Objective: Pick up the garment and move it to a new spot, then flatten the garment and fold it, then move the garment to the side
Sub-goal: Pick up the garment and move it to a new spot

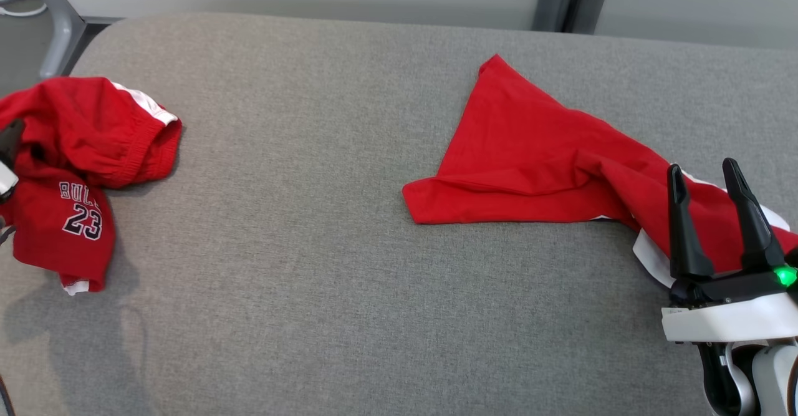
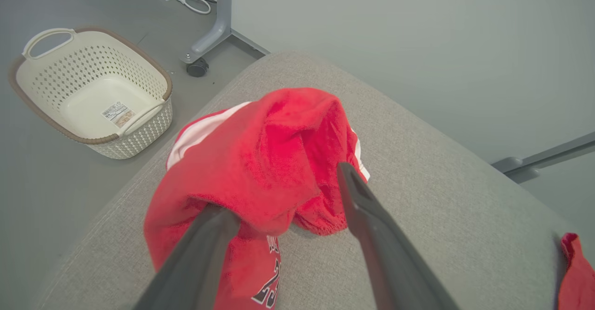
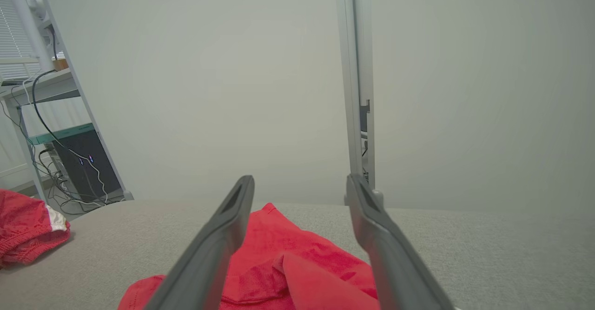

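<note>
Red shorts (image 1: 87, 135) lie crumpled left, red shirt (image 1: 530, 154) right.

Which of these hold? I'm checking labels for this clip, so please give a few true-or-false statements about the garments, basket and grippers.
1. The red shorts printed with 23 lie at the robot's left on the grey cushion. True.
2. The white basket holds a red garment. False: it stands on the floor with only a label sticker inside.
3. The right gripper is shut on the plain red garment. False: its fingers stand apart over that garment.
4. The left gripper has its fingers spread, with the shorts' cloth between them. True.
</note>
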